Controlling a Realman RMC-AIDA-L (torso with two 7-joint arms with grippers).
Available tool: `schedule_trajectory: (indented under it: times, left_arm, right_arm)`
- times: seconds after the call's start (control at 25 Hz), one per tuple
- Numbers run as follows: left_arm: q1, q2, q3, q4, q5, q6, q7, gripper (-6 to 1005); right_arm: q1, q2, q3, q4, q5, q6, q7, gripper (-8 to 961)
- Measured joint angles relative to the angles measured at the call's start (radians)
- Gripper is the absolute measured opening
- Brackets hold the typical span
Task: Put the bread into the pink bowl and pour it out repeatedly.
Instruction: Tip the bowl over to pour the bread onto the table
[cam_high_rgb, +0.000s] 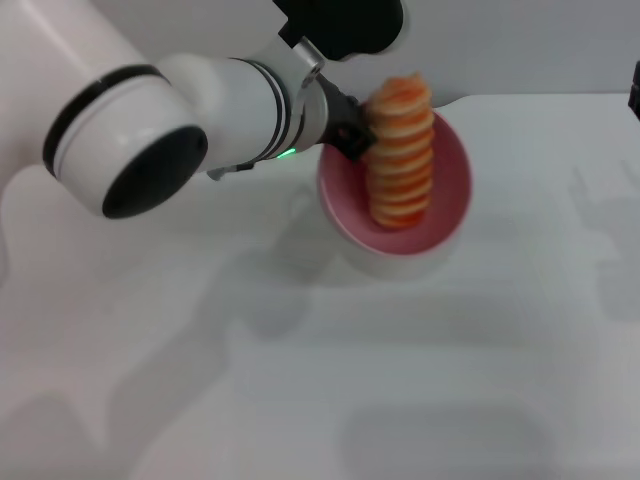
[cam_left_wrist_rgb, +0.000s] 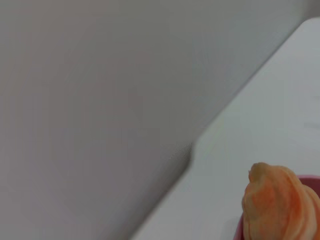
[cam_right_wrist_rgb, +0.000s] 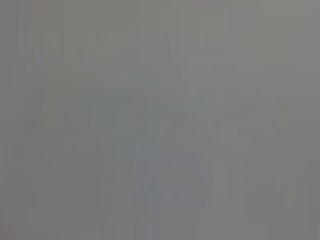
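The pink bowl (cam_high_rgb: 450, 165) is held up over the far middle of the white table, tipped so its opening faces me. The bread (cam_high_rgb: 402, 150), orange with pale stripes, lies lengthwise inside it, one end poking over the far rim. My left gripper (cam_high_rgb: 350, 128) is at the bowl's left rim, its dark fingers shut on the edge. In the left wrist view, one end of the bread (cam_left_wrist_rgb: 280, 205) shows with a sliver of pink bowl (cam_left_wrist_rgb: 240, 231) beside it. The right gripper is out of view; its wrist view shows only plain grey.
The white table (cam_high_rgb: 300, 380) spreads toward me in front of the bowl. My left arm (cam_high_rgb: 200, 120) crosses the upper left of the head view. A dark sliver (cam_high_rgb: 636, 90) sits at the far right edge. A grey wall (cam_left_wrist_rgb: 100, 100) stands behind the table.
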Motion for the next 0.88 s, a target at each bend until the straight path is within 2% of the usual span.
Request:
schedule_trajectory:
  times: [0.16,0.36,0.64,0.88]
  left_arm:
    - [0.019,0.001,0.022,-0.001,0.077,0.031,-0.006,42]
    - [0.038,0.002,0.073,0.001,0.088,0.088,-0.009,42]
    - [0.036,0.0,0.181,0.015,0.106,0.161,-0.045,43]
    - [0.045,0.0,0.24,-0.002,0.223,0.2,-0.044,43]
  right_arm:
    - [-0.014,0.0,0.011,0.026,0.001,-0.007,0.059,658]
    - [-0.034,-0.003,0.065,0.087,0.002,-0.067,0.137,658]
    - [-0.045,-0.005,0.086,0.092,0.002,-0.067,0.162,657]
    - [-0.041,-0.006,0.084,0.095,0.002,-0.064,0.163,657]
